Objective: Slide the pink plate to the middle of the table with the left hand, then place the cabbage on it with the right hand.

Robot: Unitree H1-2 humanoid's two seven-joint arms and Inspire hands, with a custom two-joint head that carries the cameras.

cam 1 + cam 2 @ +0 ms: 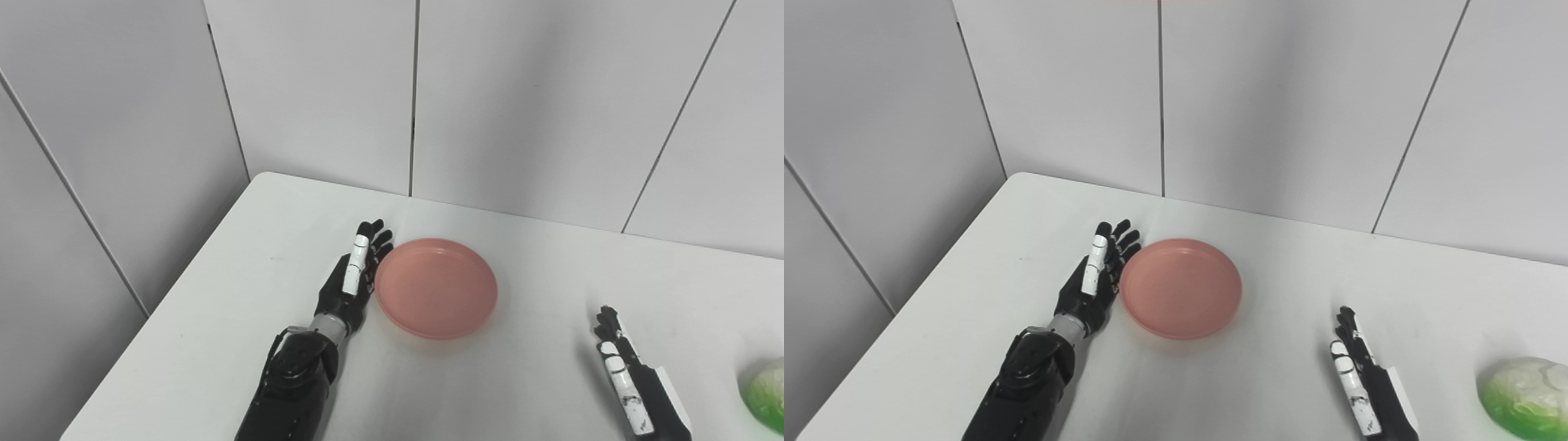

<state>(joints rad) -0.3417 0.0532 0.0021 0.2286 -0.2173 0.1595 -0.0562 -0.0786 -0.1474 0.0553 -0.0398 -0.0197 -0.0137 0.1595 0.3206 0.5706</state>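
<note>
While the round, shallow pink plastic plate (pixel 436 288) sits left of the centre of the white tabletop (pixel 245 294), the left robot hand (pixel 352 278) is laid flat beside it, on its outer side, palm edge turned toward the rim. The fingers (pixel 367 242) are stretched out straight and close together, and nothing is held; they appear to touch the plate's rim or lie just beside it, though actual contact cannot be confirmed. Such a flat, blade-like posture is suited to pushing a low dish sideways rather than gripping it, which is probably why the hand is kept extended along the rim. Judged by the plate's position, the sliding step seems to be still under way.

The right robot hand (pixel 1356 376) is rested at the near edge, fingers extended and empty, well apart from the plate, which lies ahead of it and toward the left robot hand. It is apparently kept waiting there. Just beyond its outer side, near but not touching, the rounded green-and-white cabbage (pixel 1525 395) is found on the tabletop, partly cut off in the left eye view. A reach outward by the right robot hand would be needed before the cabbage could be grasped and carried to the plate.
</note>
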